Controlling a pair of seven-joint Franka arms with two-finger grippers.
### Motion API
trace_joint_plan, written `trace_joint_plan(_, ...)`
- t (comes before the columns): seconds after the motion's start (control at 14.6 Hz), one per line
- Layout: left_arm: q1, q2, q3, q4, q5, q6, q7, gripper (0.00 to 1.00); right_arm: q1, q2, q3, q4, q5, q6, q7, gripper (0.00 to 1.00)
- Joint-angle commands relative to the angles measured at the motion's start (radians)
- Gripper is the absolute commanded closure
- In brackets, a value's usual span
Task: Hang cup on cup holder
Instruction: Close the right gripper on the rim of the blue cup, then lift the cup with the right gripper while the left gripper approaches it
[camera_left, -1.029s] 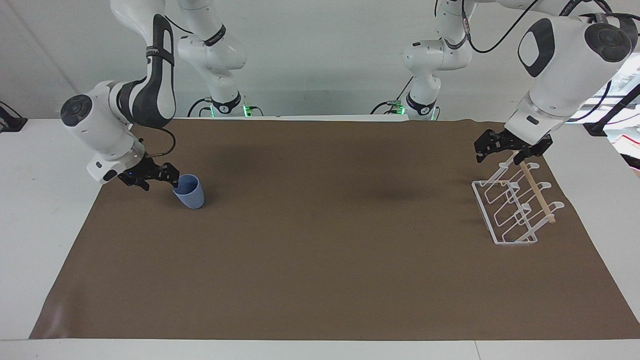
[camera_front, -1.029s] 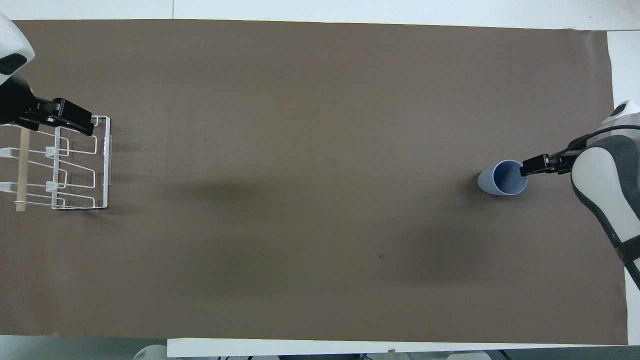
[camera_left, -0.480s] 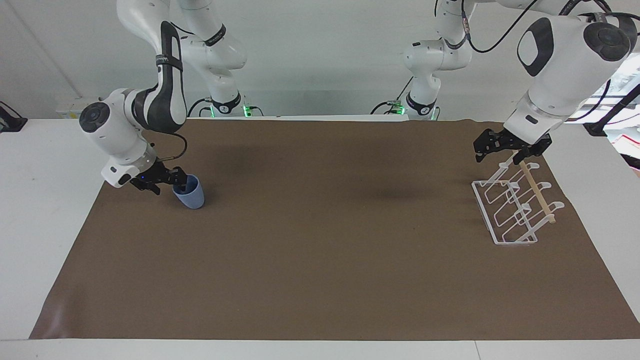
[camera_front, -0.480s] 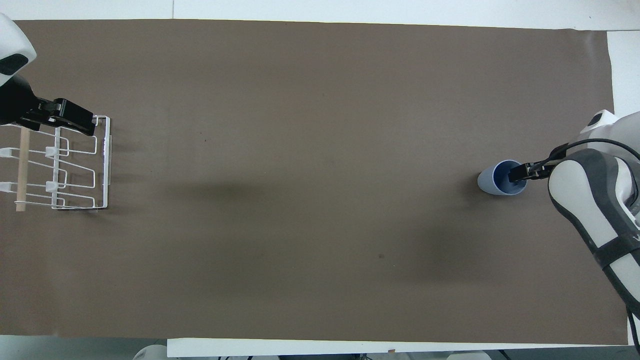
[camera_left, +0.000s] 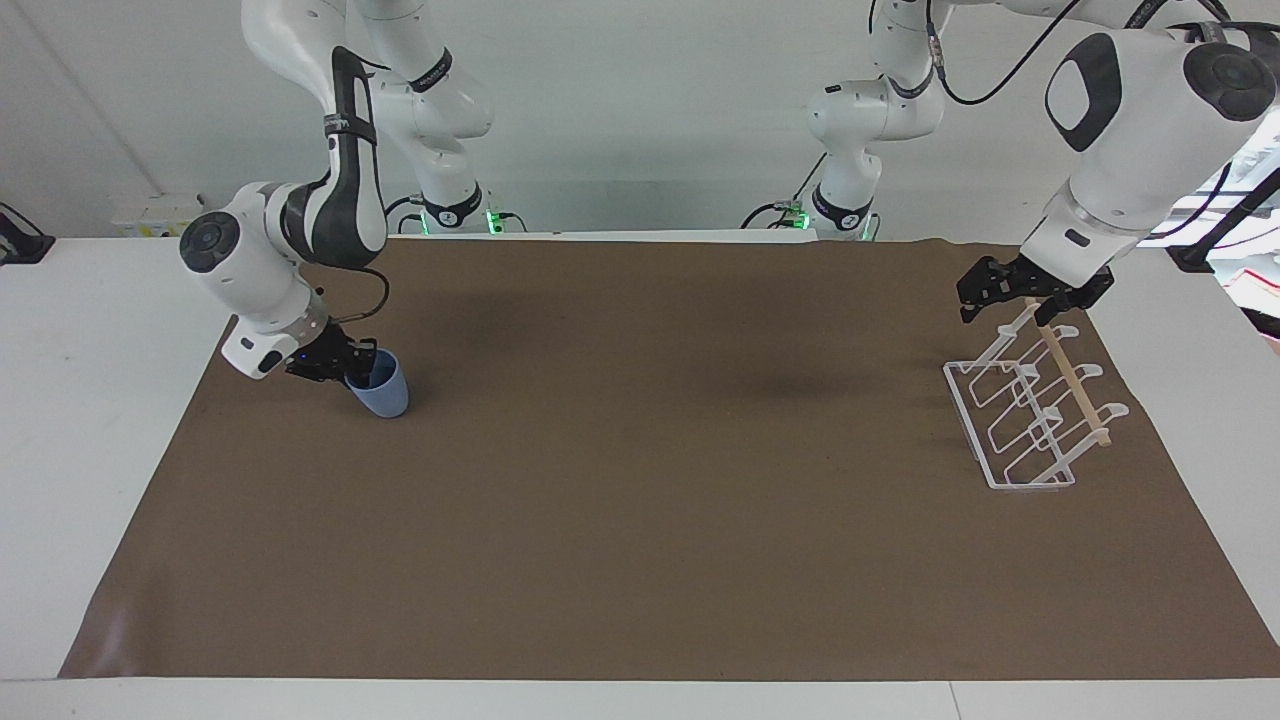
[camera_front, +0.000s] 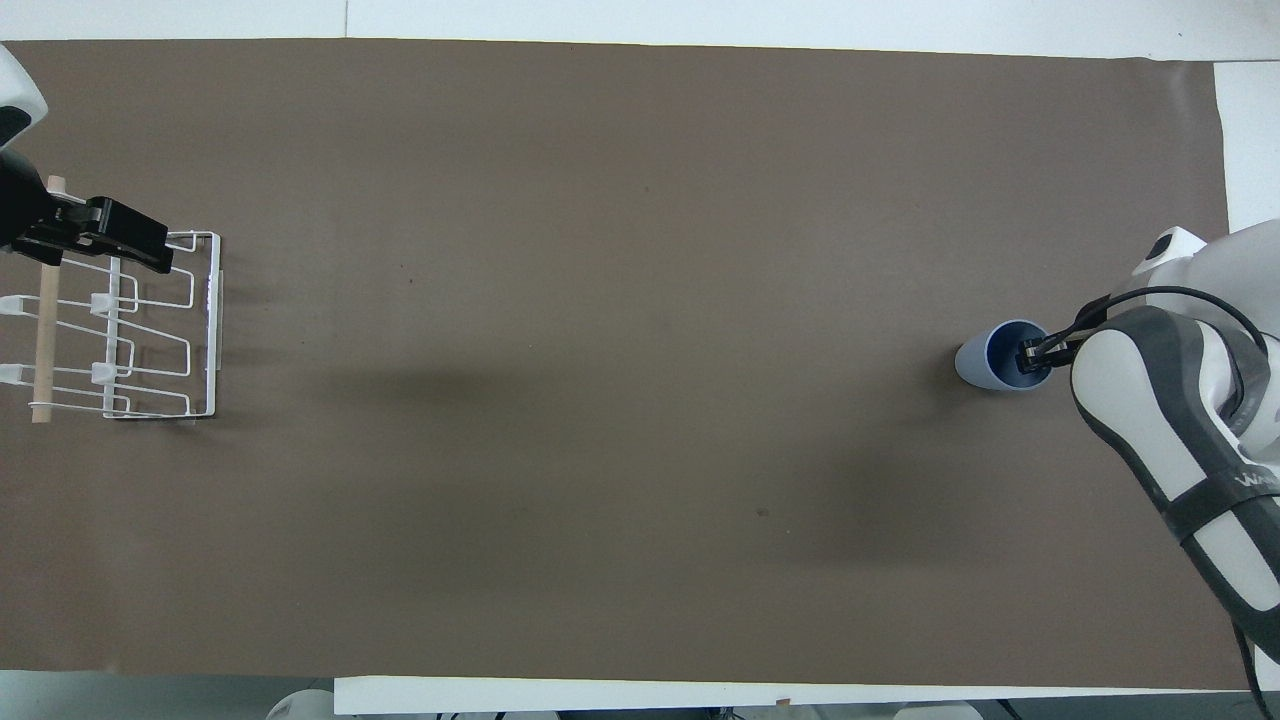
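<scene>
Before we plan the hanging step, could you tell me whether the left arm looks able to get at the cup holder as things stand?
Probably yes: the left gripper hangs open over the cup holder, at its end nearer the robots, with nothing between them.

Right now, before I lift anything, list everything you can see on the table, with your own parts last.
cup: one, light blue, upright on the brown mat at the right arm's end of the table.
cup holder: one, white wire with a wooden rod, on the mat at the left arm's end.
mat: one, brown, covering the white table.
right pincer: one, black, closing on the cup's rim.
left pincer: one, black, open, over the cup holder's end nearest the robots.
</scene>
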Motion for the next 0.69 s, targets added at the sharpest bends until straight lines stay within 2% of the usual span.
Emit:
trace_joint_plan(0.0,-0.006,-0.019,0.000,-0.017,-0.048,-0.007,-0.107,0.00,-0.006,-0.016,0.001,-0.018,0.015,0.011,-0.029,1.00)
trace_joint_plan(0.14,-0.011,-0.019,-0.005,-0.015,-0.115,-0.004,-0.237,0.00,-0.006,-0.013,0.001,0.011,0.015,-0.027,-0.080,1.00)
trace_joint_plan(0.34,-0.031,-0.016,-0.011,-0.009,-0.236,0.022,-0.530,0.00,0.012,-0.014,0.014,0.173,0.056,-0.263,-0.140,1.00)
trace_joint_plan(0.48,-0.087,-0.014,-0.011,-0.009,-0.253,0.065,-0.755,0.00,0.026,-0.019,0.015,0.232,0.218,-0.383,-0.135,1.00)
trace_joint_plan(0.62,-0.134,-0.008,-0.011,0.000,-0.299,0.108,-0.990,0.00,0.026,-0.031,0.015,0.232,0.459,-0.448,-0.132,1.00)
